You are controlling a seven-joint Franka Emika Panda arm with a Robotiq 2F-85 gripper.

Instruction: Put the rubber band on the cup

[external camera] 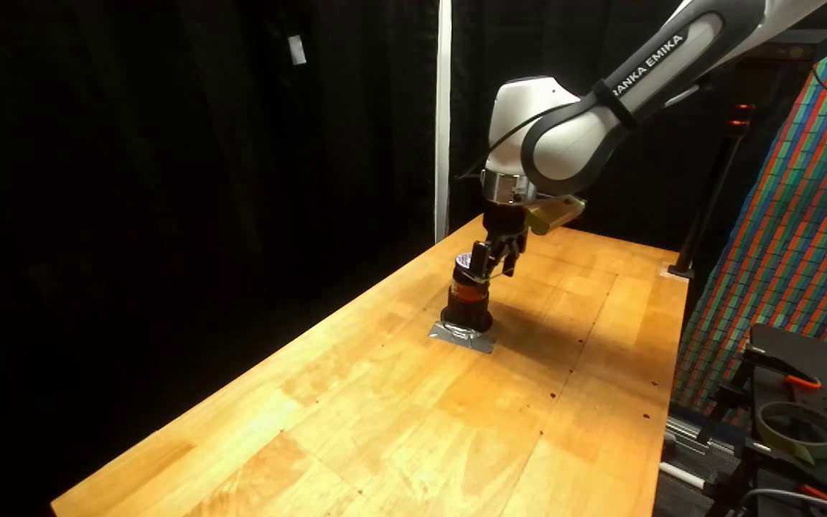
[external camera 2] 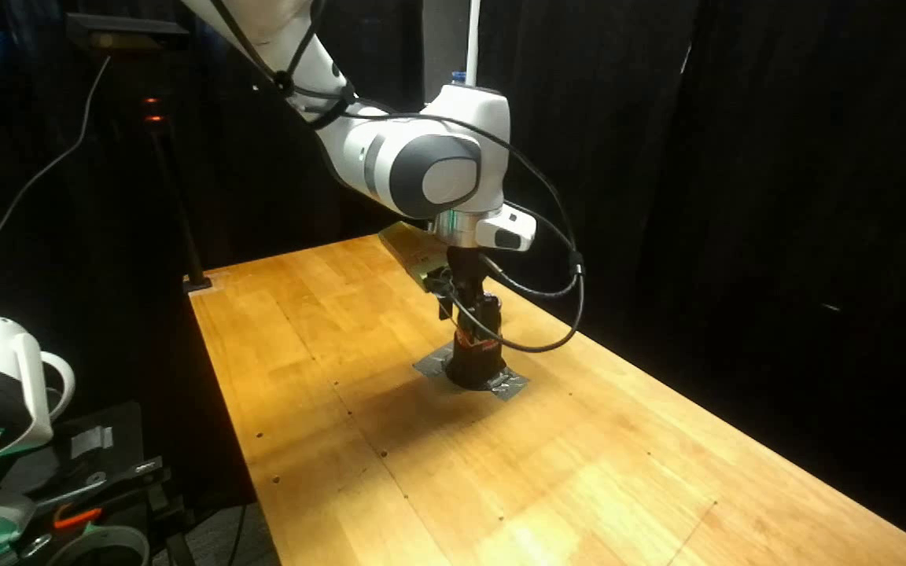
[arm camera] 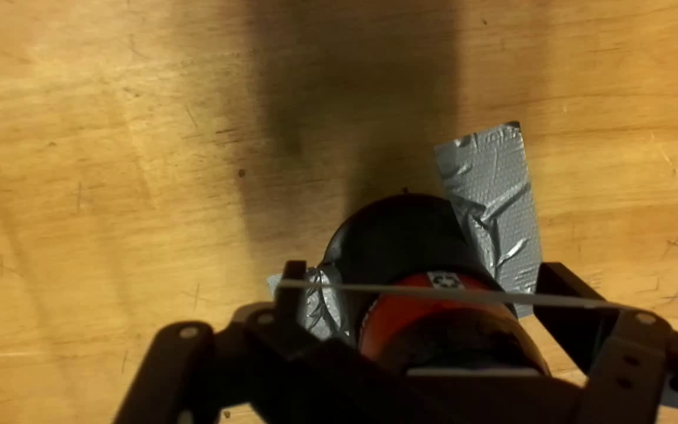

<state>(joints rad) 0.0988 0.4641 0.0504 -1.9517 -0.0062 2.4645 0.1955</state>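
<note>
the wooden tabletop (external camera: 413, 431) carries the upright cup (external camera: 466, 307), silver tape (arm camera: 492, 188) flanking its base, and a dark pole (external camera: 709, 201) well apart from it.

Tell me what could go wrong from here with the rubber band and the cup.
The rubber band is stretched across the open gripper, so it might slip off or snap. The gripper looks close to the cup, so a shift could bump it, though silver tape at its base may limit tipping.

Robot arm (external camera: 672, 68) lettered "RANKA EMIKA" beside black strap (external camera: 614, 103) in exterior view; small symbol (arm camera: 446, 280) resembling recycling mark on orange-red stripe (arm camera: 392, 318) of cup (arm camera: 401, 244), wrist view.
</note>
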